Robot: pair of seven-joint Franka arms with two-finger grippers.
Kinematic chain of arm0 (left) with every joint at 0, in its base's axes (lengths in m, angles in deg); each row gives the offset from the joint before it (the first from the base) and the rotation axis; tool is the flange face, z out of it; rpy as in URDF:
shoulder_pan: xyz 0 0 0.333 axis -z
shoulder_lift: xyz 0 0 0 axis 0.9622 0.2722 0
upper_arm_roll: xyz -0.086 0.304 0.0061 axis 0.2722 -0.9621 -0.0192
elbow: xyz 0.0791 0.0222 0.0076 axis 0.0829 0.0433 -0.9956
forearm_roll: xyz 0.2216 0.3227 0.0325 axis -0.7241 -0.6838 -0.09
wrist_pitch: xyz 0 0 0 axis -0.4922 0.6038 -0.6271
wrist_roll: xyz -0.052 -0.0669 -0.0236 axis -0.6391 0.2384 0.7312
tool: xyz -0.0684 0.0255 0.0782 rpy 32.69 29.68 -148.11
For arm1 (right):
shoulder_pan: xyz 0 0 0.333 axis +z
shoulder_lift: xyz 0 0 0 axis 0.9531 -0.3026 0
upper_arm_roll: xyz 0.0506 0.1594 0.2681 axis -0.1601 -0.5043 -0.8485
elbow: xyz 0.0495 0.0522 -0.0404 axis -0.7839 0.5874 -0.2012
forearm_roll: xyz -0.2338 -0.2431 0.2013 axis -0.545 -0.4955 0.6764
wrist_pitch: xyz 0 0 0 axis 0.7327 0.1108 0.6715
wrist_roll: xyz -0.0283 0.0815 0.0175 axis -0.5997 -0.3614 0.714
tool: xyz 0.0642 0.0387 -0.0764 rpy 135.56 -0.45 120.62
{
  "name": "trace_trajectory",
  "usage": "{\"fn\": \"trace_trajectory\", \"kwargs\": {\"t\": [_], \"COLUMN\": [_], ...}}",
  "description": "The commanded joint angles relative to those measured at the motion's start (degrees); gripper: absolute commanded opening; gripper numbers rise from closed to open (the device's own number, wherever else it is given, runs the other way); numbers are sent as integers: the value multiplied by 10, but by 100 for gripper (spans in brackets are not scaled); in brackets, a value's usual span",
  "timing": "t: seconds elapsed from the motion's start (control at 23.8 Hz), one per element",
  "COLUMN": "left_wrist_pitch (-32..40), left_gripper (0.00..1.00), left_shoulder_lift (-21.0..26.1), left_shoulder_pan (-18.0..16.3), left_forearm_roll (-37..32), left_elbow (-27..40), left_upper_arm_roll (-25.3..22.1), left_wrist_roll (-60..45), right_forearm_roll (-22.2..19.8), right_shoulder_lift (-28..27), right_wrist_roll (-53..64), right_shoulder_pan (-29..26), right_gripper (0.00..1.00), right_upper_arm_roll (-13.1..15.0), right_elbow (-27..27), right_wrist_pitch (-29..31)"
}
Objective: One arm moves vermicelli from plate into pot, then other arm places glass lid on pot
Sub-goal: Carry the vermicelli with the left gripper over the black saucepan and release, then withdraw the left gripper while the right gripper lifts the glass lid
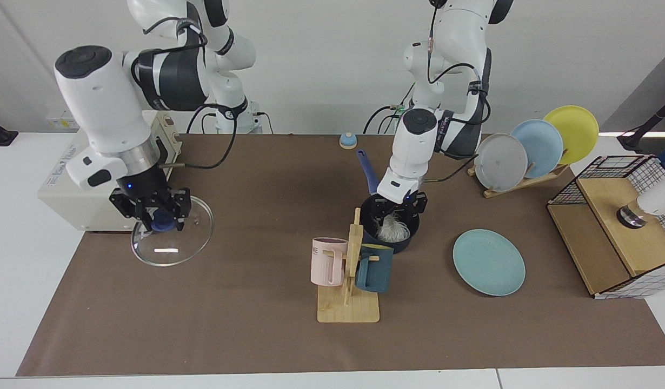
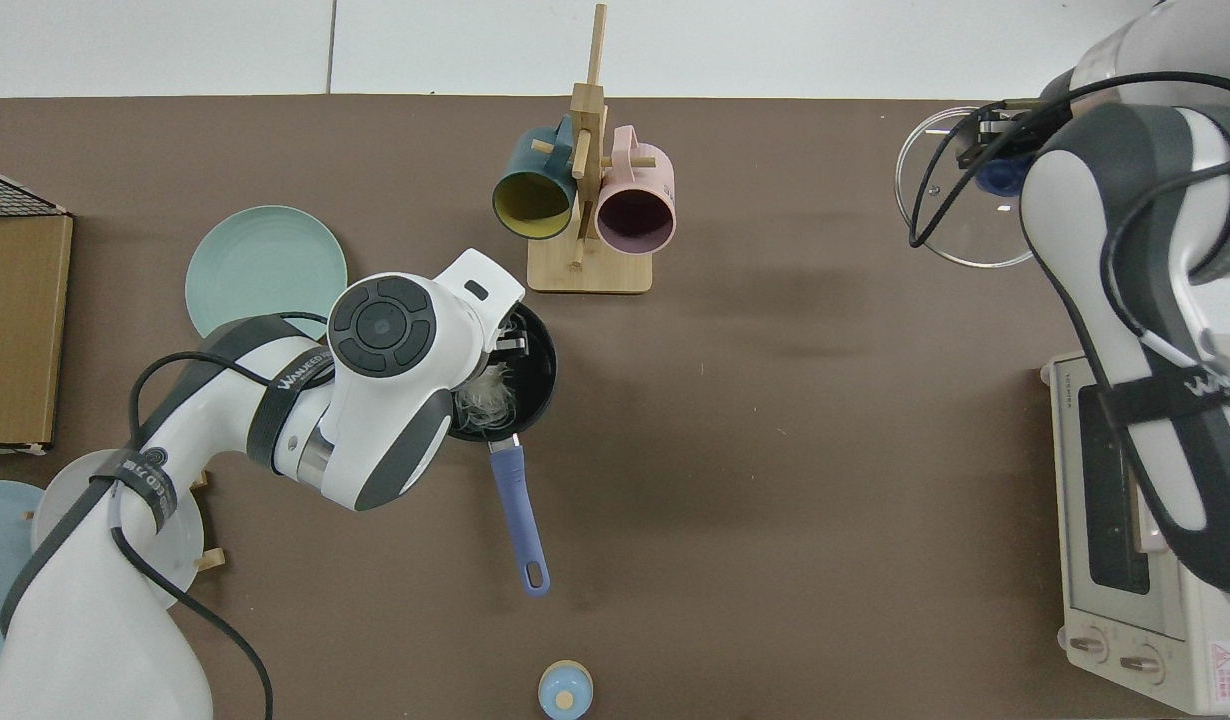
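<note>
Nearest us, mug rack (image 1: 347,281). Just behind it, pot (image 1: 392,237) with vermicelli (image 1: 393,231) lying inside; plate (image 1: 489,262) beside it bare.

We judge drop nearly done: left gripper (image 1: 400,206) sits over pot mouth, jaws look parted off noodles, though wrist partly blocks our view. We'd lift straight up, checking no threads trail over rim.

Right gripper (image 1: 154,214) clamped on blue knob, glass lid (image 1: 172,239) hanging tilted, clear of mat. Level it, carry across, centre on pot. Right forearm upright, elbow high, toaster oven (image 1: 102,162) behind.
</note>
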Motion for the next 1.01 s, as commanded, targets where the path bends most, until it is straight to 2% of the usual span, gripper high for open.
{"fn": "trace_trajectory", "kwargs": {"t": [0.0,0.21,0.34,0.42,0.63,0.84,0.96], "left_wrist_pitch": [53,118,140,160,276,327,352], "left_gripper": [100,100,100,100,100,100,100], "left_shoulder_lift": [-43,-43,-41,-44,-52,-105,-126], "left_shoulder_pan": [-15,-63,-115,-132,-101,-24,-17], "left_forearm_roll": [-14,1,44,65,84,94,95], "left_elbow": [-10,-73,-96,-107,-175,-182,-182], "left_upper_arm_roll": [-7,-8,-8,-12,-92,-194,-219], "left_wrist_roll": [-1,126,231,288,370,392,398], "right_forearm_roll": [-1,-2,-2,-2,-12,-13,-15], "right_shoulder_lift": [117,178,189,189,189,182,160], "right_wrist_roll": [4,-2,-6,-20,-107,-185,-231], "right_shoulder_pan": [-2,5,14,33,107,193,239], "right_gripper": [0,0,0,0,0,0,0], "right_upper_arm_roll": [-3,-3,-3,-3,-3,-3,-3], "right_elbow": [136,218,235,235,230,227,201], "right_wrist_pitch": [-4,-11,-11,-11,-11,-9,-9]}}
